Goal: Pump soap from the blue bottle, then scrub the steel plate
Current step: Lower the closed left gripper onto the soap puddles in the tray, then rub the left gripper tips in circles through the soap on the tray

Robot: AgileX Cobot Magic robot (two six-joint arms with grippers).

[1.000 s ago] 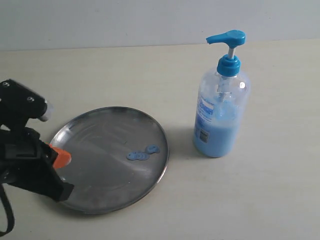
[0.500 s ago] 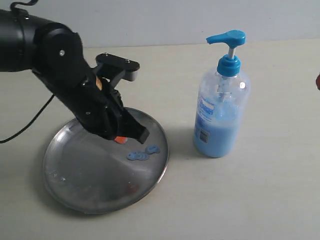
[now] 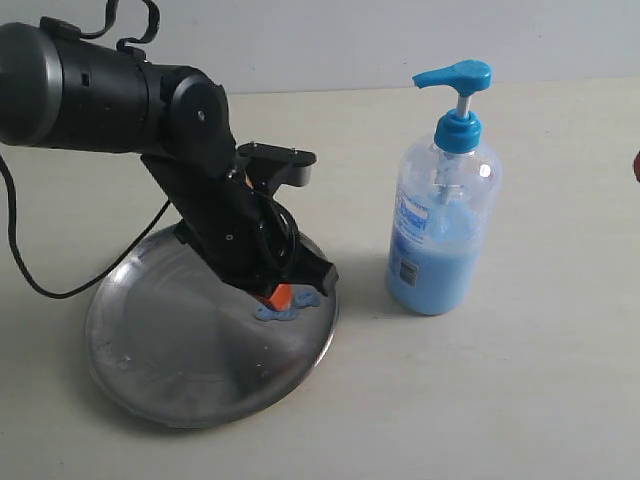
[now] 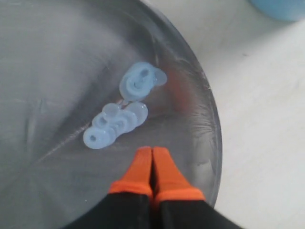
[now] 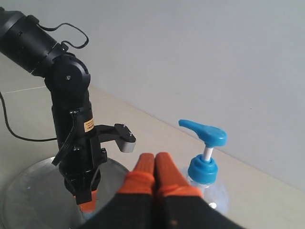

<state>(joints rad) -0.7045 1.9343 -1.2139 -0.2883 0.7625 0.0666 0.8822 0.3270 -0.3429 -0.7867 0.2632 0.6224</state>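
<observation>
The steel plate (image 3: 160, 350) lies at the left of the exterior view, its rim (image 4: 209, 109) curving through the left wrist view. Light blue soap (image 4: 121, 119) sits in blobs near the plate's right edge (image 3: 290, 312). My left gripper (image 3: 278, 296) is shut and empty, its orange tips (image 4: 152, 151) just short of the soap, low over the plate. The blue bottle (image 3: 443, 220) stands upright to the right of the plate, pump head (image 5: 204, 132) up. My right gripper (image 5: 155, 157) is shut and empty, held high, apart from the bottle.
The black left arm (image 3: 110, 100) reaches over the plate from the left, with a cable (image 3: 30, 270) trailing off it. A pale wall (image 3: 320, 40) runs behind the beige table (image 3: 540, 400). A small red object (image 3: 636, 165) shows at the right edge.
The left arm has swung in from the lower left across the plate and come down, so its shut tips now sit at the soap blobs. Bottle and plate have stayed put.
</observation>
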